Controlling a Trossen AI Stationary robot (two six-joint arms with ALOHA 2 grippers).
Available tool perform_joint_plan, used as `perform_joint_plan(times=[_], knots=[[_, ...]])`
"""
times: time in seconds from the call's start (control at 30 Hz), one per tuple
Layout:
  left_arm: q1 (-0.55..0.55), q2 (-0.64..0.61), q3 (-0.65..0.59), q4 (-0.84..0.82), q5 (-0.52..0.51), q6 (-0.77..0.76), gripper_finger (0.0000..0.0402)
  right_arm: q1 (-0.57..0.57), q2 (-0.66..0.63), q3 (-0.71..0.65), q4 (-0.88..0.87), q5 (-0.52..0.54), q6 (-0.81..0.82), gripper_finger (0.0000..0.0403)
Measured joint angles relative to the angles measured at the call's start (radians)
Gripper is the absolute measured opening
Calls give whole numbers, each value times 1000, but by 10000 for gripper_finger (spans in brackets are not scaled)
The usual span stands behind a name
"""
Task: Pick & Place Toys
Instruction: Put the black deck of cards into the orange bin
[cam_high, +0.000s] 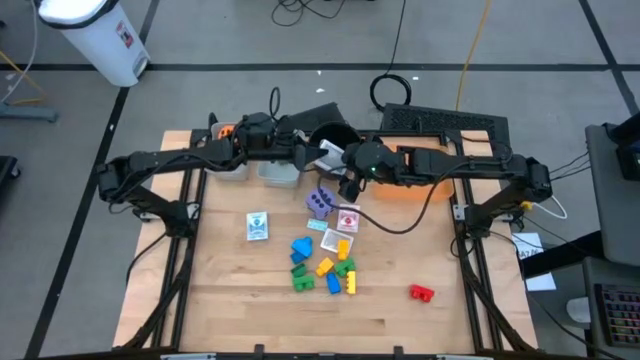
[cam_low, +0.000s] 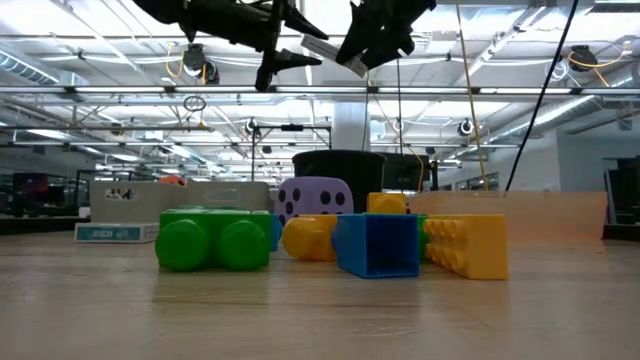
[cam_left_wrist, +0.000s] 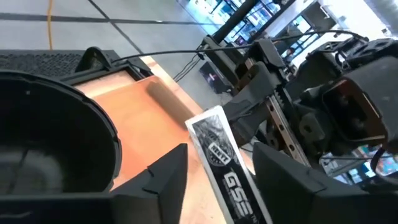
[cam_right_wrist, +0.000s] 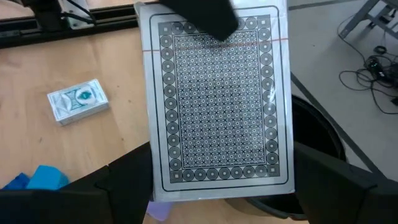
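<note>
The card pack (cam_right_wrist: 217, 99) is up in the air over the far edge of the table, just by the black pot (cam_high: 333, 134). The right gripper (cam_right_wrist: 224, 186) holds it across its wide sides, fingers spread far apart. The left gripper (cam_left_wrist: 217, 168) is at the pack's thin end. I cannot tell if it grips yet.

I think this is a pass from one arm to the other. One gripper should squeeze firmly before the other lets go, or the pack may drop.

The pack is flat and smooth, with a shiny wrap and a dotted pattern. It may slip. The purple die (cam_high: 320, 203) has round dots. The blocks (cam_high: 325, 265) near the table's middle are hard, bumpy plastic.
</note>
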Motion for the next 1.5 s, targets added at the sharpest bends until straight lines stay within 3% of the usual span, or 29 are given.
perform_joint_plan(times=[0.37,0.97,1.5], knots=[[12,0,0,-5,36,-15,103,0,0,-1,7,13,-61,318],[36,1,0,77,72,8,97,-7,-53,2,32,3,-169,318],[27,-2,1,166,57,73,97,-25,-56,139,-80,32,-316,318]])
